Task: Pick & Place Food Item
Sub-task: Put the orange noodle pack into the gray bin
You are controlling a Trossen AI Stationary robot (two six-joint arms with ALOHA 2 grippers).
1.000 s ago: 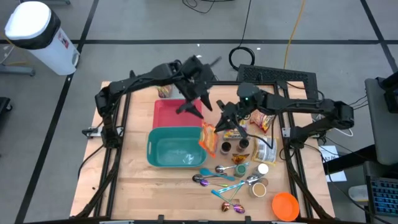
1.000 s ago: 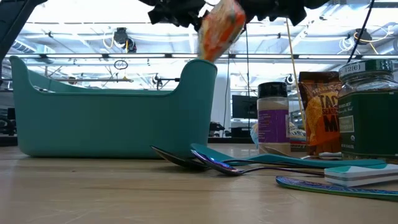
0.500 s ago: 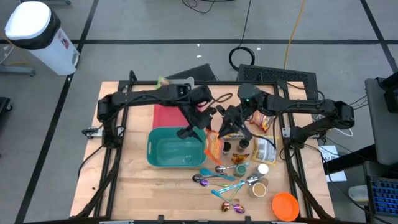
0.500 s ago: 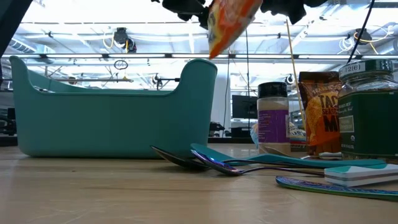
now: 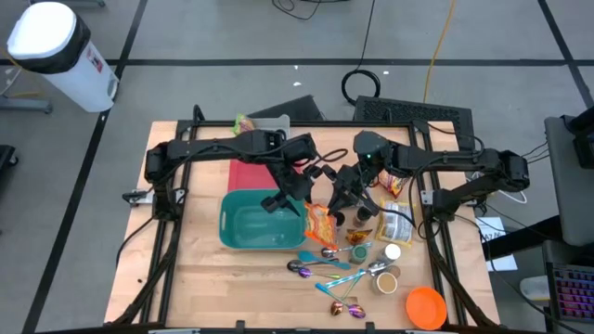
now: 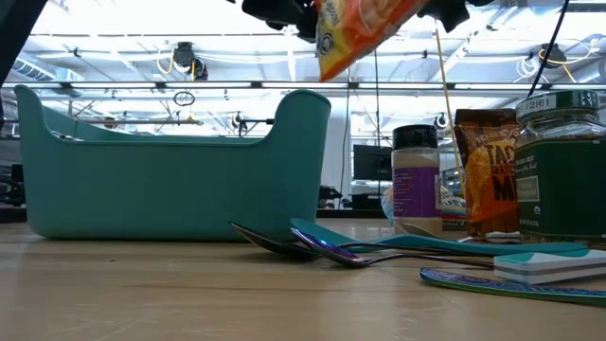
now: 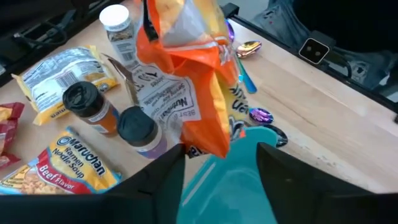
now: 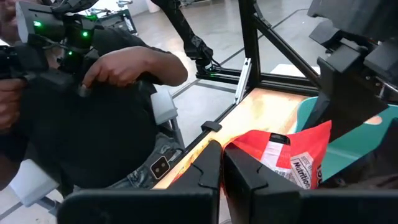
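Wooden table [image 5: 204, 278] is carrying a crowded spread — teal bin [image 5: 252, 225], red tray [image 5: 249, 170], jars, spoons. Both arms are meeting just beside the bin's far right corner. Right gripper [image 8: 222, 163] is pinching the orange snack bag [image 5: 321, 223] clear of the surface, apparently for transfer. Left gripper [image 7: 221, 163] is hanging spread apart, above the bin's rim beside the bag — likely positioned to receive it.

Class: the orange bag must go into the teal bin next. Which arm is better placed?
Right. The right gripper is shut on the orange bag, holding it up beside the teal bin; the left gripper, open, hangs over the bin's rim.
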